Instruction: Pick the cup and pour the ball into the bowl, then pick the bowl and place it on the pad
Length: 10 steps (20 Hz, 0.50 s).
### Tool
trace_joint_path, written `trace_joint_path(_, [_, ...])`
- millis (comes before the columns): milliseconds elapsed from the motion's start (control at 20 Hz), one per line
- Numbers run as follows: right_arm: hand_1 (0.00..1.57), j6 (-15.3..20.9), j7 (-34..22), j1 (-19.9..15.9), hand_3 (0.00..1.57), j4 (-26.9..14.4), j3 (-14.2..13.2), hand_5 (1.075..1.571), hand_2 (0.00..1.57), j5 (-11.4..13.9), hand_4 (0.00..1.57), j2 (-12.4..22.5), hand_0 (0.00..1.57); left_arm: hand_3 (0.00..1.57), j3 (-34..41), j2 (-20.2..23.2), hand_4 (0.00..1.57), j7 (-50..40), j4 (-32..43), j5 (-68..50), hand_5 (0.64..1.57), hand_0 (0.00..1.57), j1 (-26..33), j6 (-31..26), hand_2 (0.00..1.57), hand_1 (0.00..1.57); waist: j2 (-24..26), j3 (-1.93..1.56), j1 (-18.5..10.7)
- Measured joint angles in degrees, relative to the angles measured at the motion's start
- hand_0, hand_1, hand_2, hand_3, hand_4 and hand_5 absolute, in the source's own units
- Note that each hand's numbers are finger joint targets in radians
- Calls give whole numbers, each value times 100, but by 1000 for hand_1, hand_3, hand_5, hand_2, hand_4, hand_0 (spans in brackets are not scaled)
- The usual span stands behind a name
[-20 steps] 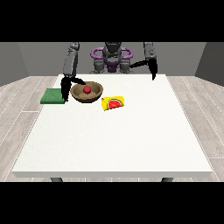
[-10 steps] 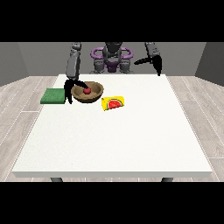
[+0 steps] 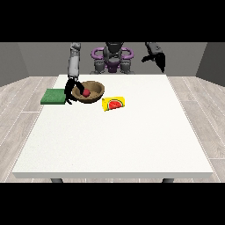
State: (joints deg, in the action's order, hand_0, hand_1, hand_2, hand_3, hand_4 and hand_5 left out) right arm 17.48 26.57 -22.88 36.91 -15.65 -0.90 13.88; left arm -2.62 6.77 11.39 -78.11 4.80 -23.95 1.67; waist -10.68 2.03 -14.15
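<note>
Brown bowl (image 3: 89, 92) w/ red ball (image 3: 86, 92) inside sits near table's (image 3: 114, 145) far-left corner. Hand at view's left (image 3: 70, 90) is at bowl's left rim, fingers seem curled on the rim. Green pad (image 3: 53, 96) lies just left of that hand, at table's left edge. Yellow cup (image 3: 114, 103) lies on its side just right of bowl, toward centre. Hand at view's right (image 3: 159, 60) hangs raised above far-right corner, holding nothing; its fingers' set can't be told.

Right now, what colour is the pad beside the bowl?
Green; the pad shows best in the front view, left of the bowl.
</note>
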Motion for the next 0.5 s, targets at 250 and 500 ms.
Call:
trace_joint_path(250, [1571,374,-1539,-165,966,48,477,1564,1571,491,821,151,1571,0,317,100,989,78,518,-198,1419,0,199,-78,0,0,542,-109,288])
trace_joint_path(500, [1571,101,-3127,-516,785,341,914,1568,1571,779,816,377,1571,0,619,204,1006,313,1110,-294,1407,0,672,-81,0,0,1263,-165,887])
